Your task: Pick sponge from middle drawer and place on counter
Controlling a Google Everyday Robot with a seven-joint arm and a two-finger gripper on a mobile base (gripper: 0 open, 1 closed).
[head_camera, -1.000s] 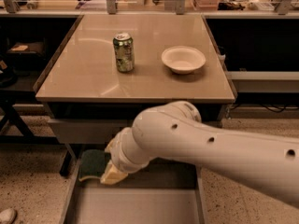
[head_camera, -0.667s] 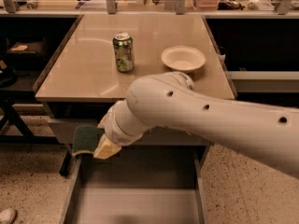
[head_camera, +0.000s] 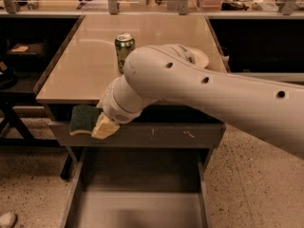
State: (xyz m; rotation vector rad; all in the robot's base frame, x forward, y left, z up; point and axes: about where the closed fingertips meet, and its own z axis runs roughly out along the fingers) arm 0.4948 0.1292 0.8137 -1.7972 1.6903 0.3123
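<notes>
The sponge (head_camera: pixel 83 119), dark green with a yellow edge, is held in the air at the counter's front left edge, above the open middle drawer (head_camera: pixel 137 194). My gripper (head_camera: pixel 100 125) is shut on the sponge; one pale finger (head_camera: pixel 105 127) shows at the sponge's right side. The white arm (head_camera: pixel 199 87) reaches in from the right and hides part of the counter (head_camera: pixel 90 70). The drawer floor is bare.
A green can (head_camera: pixel 124 49) stands on the counter just behind the arm. A white bowl (head_camera: pixel 198 57) is mostly hidden behind the arm. A scratched grey drawer front (head_camera: pixel 190 135) sits under the counter. Dark shelves flank both sides.
The gripper has risen with the sponge from just over the drawer to the level of the counter's front edge, moving slightly left. The arm now covers the bowl.
</notes>
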